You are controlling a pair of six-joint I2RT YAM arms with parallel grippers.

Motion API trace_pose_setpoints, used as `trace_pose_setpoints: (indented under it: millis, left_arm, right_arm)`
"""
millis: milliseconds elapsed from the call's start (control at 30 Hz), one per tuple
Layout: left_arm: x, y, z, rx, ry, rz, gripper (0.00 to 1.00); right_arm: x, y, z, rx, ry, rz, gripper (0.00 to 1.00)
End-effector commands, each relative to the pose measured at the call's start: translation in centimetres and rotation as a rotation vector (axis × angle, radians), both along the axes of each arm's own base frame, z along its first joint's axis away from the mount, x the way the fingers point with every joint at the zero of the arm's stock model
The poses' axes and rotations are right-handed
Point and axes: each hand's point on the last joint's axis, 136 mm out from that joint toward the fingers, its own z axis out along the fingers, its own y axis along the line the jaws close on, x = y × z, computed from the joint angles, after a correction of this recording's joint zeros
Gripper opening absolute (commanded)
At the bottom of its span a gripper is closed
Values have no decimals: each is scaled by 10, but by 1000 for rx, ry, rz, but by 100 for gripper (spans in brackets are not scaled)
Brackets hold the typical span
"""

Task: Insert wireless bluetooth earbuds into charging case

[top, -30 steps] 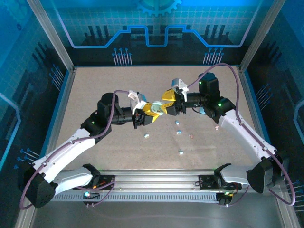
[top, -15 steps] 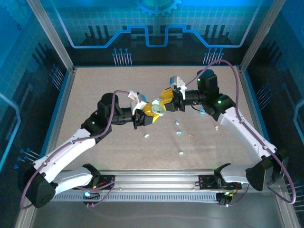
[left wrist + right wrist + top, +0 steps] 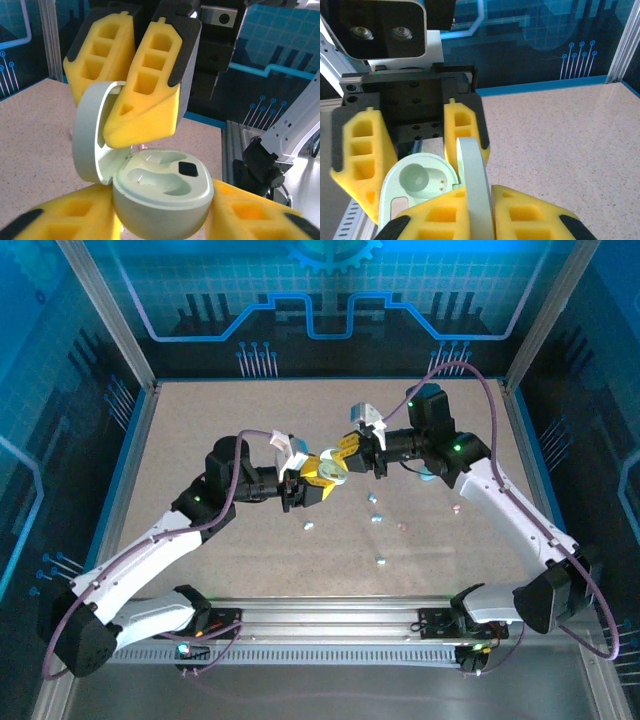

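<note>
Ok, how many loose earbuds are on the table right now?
6 earbuds: one farthest left; two pale ones mid-table; a pinkish one right of them; another by the right arm; one nearest the front. The arms may hide more.

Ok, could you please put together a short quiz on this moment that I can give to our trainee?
1. True or false: the charging case is closed.
2. The left hand holds the case's base. What does the right hand pinch? A an earbud; B the lid; C nothing.
3. Fill in: the earbuds lie on the ____.
Key: 1 false, it stands open with both wells empty. 2 B. 3 table.
</note>
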Motion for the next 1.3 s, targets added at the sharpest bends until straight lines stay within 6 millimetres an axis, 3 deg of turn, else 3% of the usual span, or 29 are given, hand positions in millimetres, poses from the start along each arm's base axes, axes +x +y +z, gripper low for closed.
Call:
trace_pose_setpoints:
  millis: [0,300,1167,1267]
  left_arm:
    - [4,-4,-5,-5,24,-4,52]
    - [6,-7,-5,-4,47,-8,60]
    - [3,-3,-12,28,-29,-3,57]
    - [2,-3,-10,21,-36,-8,53]
  right_arm:
    - [-7,4,10,-7,-40,10,14]
    - [-4,8,5,-50,-85,-30,13]
    - [-5,9,9,-23,-90,-32,14]
    - [-6,9,9,-24,-89,-31,14]
